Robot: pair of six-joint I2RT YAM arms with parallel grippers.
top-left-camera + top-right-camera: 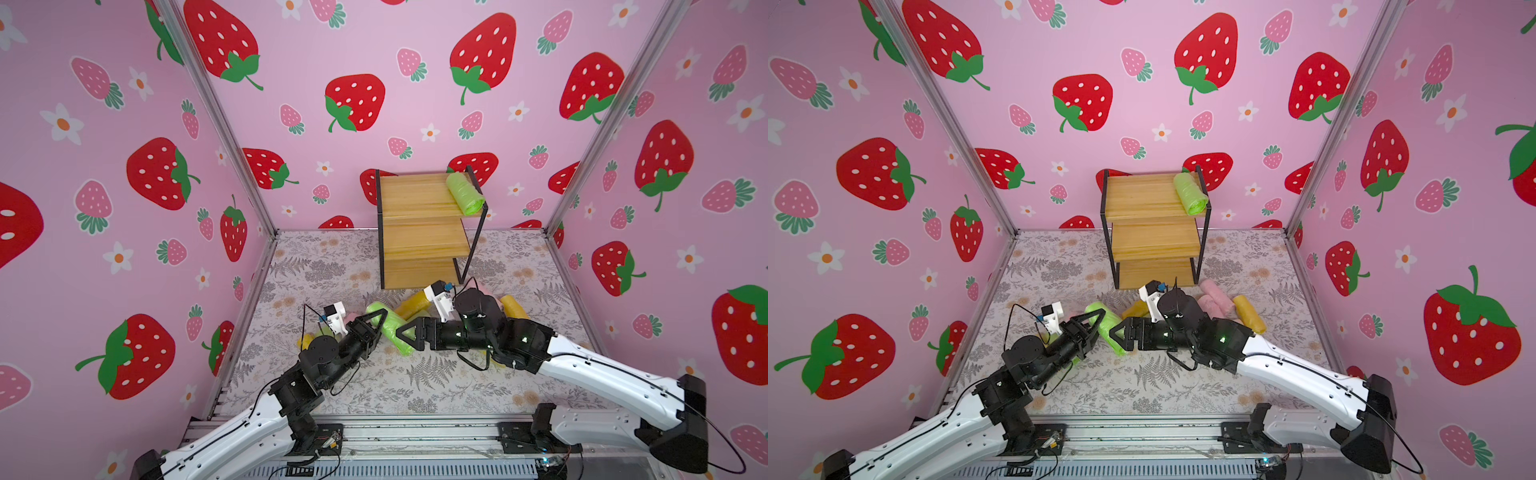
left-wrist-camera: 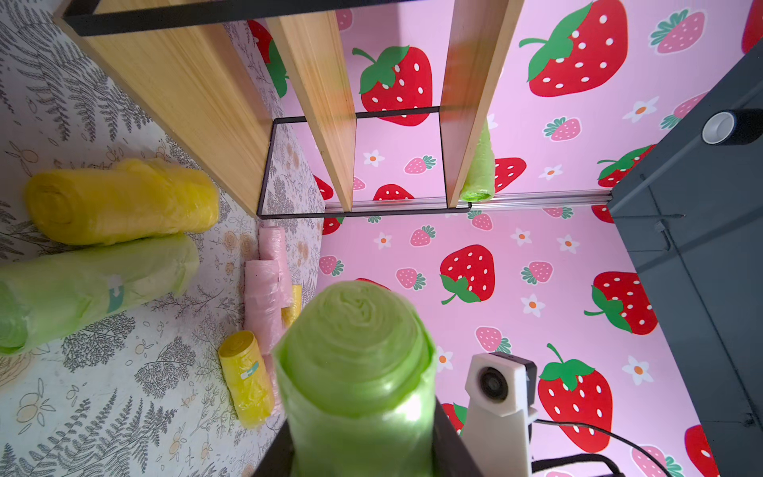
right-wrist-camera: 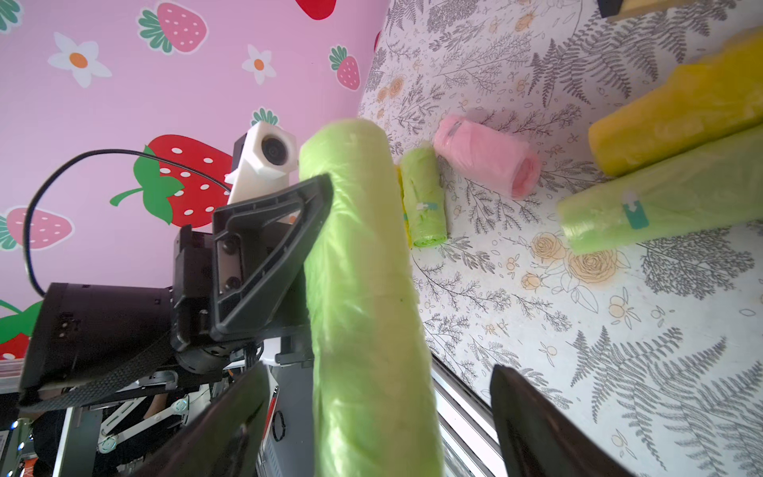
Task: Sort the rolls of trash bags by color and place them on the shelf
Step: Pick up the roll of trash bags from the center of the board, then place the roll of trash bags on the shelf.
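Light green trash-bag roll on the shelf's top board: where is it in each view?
Both top views: the light green crinkly plastic roll lies at the right end of the black-framed wooden shelf's top board.
Left wrist: on the board farthest from the tabletop, at.
Right wrist: not in it.
Shared landmark: another light green plastic roll, held in the left fingers.

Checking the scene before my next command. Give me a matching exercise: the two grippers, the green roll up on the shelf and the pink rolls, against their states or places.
1 left gripper
2 right gripper
3 shelf-top green roll
4 pink rolls

A on the table, near the base of the shelf
B open, jaws either side of the held green roll
C shut on the held green roll
D right end of the top board

Pairs: 1-C, 2-B, 3-D, 4-A
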